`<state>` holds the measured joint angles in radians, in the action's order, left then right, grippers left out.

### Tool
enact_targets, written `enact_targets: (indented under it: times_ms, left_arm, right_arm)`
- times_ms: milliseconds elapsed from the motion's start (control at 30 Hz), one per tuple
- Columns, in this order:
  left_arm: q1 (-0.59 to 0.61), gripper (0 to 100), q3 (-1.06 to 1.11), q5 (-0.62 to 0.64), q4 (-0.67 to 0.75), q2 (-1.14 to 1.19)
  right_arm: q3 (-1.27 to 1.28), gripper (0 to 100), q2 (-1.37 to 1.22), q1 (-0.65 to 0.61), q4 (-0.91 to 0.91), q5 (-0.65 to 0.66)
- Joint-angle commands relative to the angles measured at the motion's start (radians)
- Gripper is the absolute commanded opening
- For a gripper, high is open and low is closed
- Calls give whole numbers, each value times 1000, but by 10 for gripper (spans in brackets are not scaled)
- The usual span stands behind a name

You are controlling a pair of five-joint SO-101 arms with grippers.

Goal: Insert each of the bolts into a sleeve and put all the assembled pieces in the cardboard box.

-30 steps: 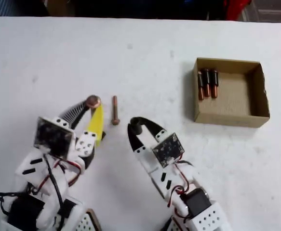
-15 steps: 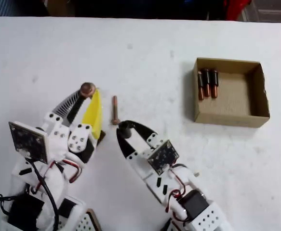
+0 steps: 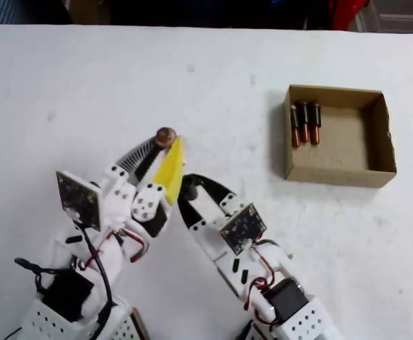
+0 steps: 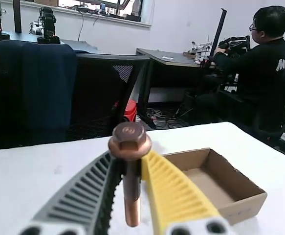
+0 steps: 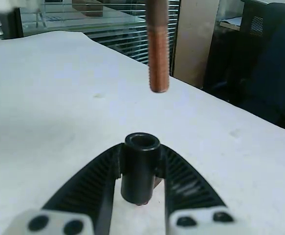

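Note:
My left gripper (image 3: 165, 144) is shut on a copper bolt (image 3: 166, 136), held upright with its head up between the black and yellow fingers (image 4: 169, 188). In the left wrist view the bolt (image 4: 131, 186) hangs shank down. My right gripper (image 3: 189, 188) sits just below and to the right, shut on a black sleeve (image 3: 189, 187) standing upright with its bore up. From the right wrist, the bolt (image 5: 158, 49) hangs a little above the sleeve (image 5: 141, 166), slightly off to one side. The cardboard box (image 3: 334, 176) lies at the right and holds three assembled pieces (image 3: 304, 122).
White tabletop all around, with open room between the arms and the box. In the left wrist view the box (image 4: 240, 203) shows beyond the bolt. Chairs, desks and a seated person are in the room behind the table.
The left gripper has carried the bolt rightward until it hangs near the sleeve. The right gripper shifted left a little, then held. The loose bolt on the table is now covered by the left gripper.

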<state>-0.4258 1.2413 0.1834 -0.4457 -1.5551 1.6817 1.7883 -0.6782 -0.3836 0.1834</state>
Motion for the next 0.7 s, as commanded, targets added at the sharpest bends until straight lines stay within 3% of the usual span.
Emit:
enact_targets:
  times_ms: [0, 667]
  left_arm:
    - [-21, 23, 8, 12, 48, -13]
    - [-22, 23, 41, 75, 43, -13]
  right_arm:
    - [9, 16, 12, 10, 24, -6]
    - [9, 16, 12, 47, 22, 0]
